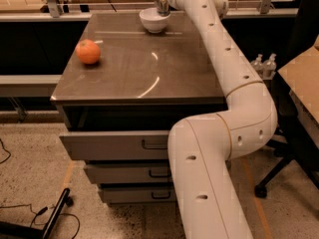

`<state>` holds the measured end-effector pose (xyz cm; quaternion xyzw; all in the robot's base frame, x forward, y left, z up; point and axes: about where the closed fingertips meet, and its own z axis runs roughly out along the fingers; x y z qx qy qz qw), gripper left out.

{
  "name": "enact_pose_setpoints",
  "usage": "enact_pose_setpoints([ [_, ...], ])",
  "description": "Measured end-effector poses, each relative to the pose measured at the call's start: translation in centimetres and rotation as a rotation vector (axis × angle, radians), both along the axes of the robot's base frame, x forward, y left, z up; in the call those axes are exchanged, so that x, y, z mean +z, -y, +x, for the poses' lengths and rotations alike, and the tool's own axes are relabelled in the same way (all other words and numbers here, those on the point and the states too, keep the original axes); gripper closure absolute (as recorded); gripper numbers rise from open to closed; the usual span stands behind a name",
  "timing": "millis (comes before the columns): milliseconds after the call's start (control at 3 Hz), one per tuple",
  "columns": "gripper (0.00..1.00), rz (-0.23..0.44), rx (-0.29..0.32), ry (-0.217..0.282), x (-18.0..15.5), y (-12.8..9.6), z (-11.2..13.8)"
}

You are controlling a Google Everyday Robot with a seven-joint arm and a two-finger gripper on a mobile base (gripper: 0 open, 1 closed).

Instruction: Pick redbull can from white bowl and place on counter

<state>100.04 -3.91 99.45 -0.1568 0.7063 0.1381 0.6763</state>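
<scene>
One camera view, looking across the glossy grey-brown square table [134,68] from its front edge. The long white jointed robot arm [219,49] is reaching up the right side and curling in at the far edge. Its hand [161,8] is hanging right over the small round glossy white ceramic bowl [151,24], with its tip above the rim.

The slim blue-and-silver metal redbull can is not showing as a separate shape. The hand is up clear of the bowl's opening, but whether the can is in there or being lifted out, I cannot tell. Whether the hand is wide, narrow or already holding the can, I cannot tell either.

The bowl is sitting at the back of the table, a little right of centre. The round orange fruit [88,52] is resting well apart on the left side, out of the way. The three grey drawers with dark handles [119,146] are stacked below.

On handling, I am judging the can to be light, stiff and slick-sided, with a thin wall that dents if crushed. The place to take it is across the round body just under the silver top, with a firm but not hard squeeze. The lift wants to be straight up, because the ceramic bowl is fragile and is standing on a narrow foot. A sideways tug could tip it or drag it. The bare table in front of the bowl is offering plenty of flat room for setting the can upright.
</scene>
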Motion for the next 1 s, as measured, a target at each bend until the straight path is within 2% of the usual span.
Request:
enact_pose_setpoints([
  [333,1.0,-0.026,-0.016,-0.009,2.4,2.7,-1.5],
  [1000,1.0,-0.041,-0.062,-0.067,2.8,7.4,-3.0],
])
